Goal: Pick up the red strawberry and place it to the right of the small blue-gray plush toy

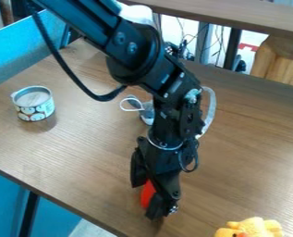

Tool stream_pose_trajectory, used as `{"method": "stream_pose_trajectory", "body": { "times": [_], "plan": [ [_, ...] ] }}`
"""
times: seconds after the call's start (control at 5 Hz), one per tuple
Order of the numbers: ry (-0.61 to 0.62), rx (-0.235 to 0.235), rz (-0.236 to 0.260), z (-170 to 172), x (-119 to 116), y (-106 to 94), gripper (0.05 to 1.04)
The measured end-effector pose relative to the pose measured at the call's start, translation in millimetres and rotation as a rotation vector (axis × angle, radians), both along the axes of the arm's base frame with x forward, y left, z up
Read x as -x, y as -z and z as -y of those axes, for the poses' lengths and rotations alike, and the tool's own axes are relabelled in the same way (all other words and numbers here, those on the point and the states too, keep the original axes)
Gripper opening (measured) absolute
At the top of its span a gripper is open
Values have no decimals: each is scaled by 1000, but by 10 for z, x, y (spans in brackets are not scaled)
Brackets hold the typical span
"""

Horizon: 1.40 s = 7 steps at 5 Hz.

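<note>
Above the wide brown counter [81, 152] slants the black arm [133, 51], its end effector [147, 199] clamped, between a yellow toy [254, 228] at lower right and a can [34, 107] at left, on a small red object [148, 193].

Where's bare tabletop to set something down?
Widest patch: wooden tabletop picture-right of the arm, above the yellow toy. Another: between the tin can and the tool. Crowded: mid-table, where the tool holds a red object and a looped item sits beyond it.
</note>
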State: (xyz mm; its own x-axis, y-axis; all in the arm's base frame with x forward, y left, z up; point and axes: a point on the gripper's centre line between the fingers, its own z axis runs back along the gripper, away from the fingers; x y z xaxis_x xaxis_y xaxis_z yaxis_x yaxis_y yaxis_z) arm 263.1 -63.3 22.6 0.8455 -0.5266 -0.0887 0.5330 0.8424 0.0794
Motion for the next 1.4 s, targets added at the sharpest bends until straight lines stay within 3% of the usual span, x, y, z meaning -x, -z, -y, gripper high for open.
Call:
{"method": "stream_pose_trajectory", "body": {
  "times": [0.2, 0.4, 0.6, 0.8, 1.0, 1.4],
  "plan": [
    [-29, 19, 8, 48, -80, 10, 946],
    [-107, 86, 26, 79, -63, 9, 834],
    [-240, 141, 74, -27, -33, -212, 833],
    [-334, 166, 123, -62, -63, -463, 833],
    [-412, 186, 195, 44, -338, -712, 833],
    [-538, 137, 251, 353, -812, -721, 833]
  ]
}}
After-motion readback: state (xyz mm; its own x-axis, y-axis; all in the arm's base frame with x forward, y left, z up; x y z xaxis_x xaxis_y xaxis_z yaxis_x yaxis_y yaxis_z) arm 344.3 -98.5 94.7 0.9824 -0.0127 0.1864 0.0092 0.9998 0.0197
